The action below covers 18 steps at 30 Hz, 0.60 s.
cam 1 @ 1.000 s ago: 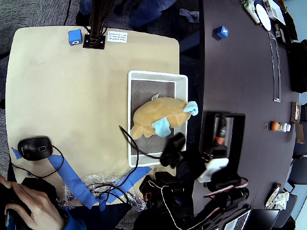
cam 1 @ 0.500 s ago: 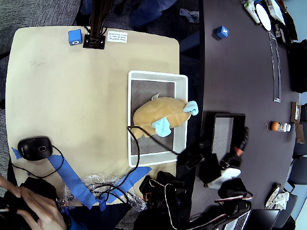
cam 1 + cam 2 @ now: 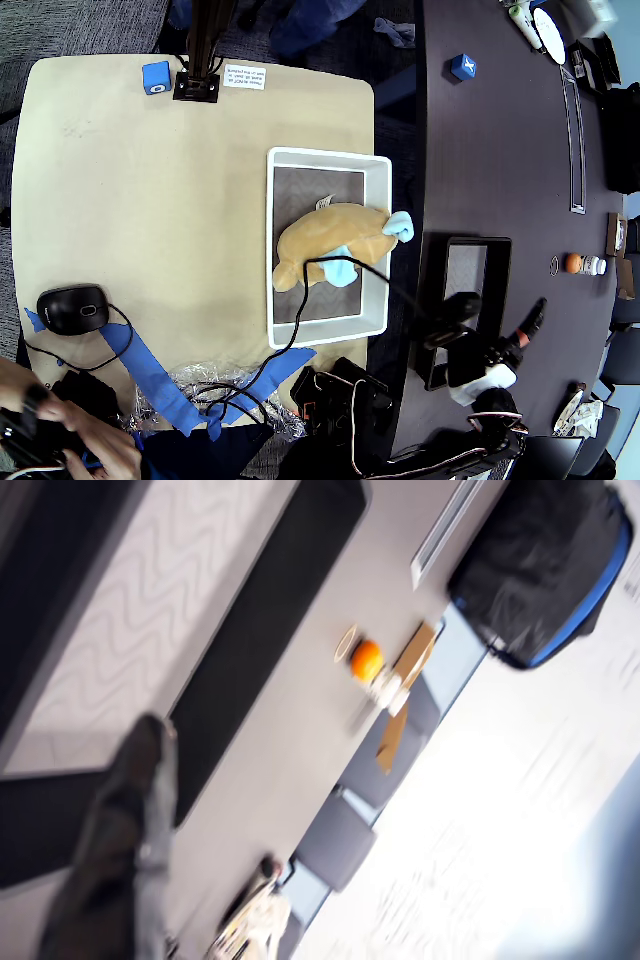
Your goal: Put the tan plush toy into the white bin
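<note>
Tan plush toy (image 3: 328,247) lies inside the white bin (image 3: 377,240) on the beige table (image 3: 150,200).
Off to the right in the overhead view, the gripper (image 3: 455,320) hangs over a black bin (image 3: 470,250) on the dark table (image 3: 500,150); its opening cannot be told, motion-blurred in the wrist view.

Tan table (image 3: 150,200), white bin (image 3: 377,240), computer mouse (image 3: 72,309), blue cube (image 3: 155,77), blue tape strips (image 3: 150,375)
</note>
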### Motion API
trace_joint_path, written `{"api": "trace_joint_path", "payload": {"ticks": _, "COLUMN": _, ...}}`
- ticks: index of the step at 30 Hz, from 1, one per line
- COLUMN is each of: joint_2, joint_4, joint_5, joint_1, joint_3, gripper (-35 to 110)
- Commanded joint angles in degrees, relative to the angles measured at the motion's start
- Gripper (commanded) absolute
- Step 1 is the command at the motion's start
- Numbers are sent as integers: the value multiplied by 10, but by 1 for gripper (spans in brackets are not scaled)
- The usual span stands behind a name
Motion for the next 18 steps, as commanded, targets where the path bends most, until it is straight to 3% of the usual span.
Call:
{"api": "trace_joint_path", "payload": {"ticks": 1, "joint_2": 14, "joint_4": 8, "joint_5": 7, "joint_1": 54, "joint_3": -17, "gripper": 76}}
{"api": "trace_joint_path", "payload": {"ticks": 18, "joint_2": 13, "joint_4": 6, "joint_5": 8, "joint_1": 122, "joint_3": 33, "gripper": 76}}
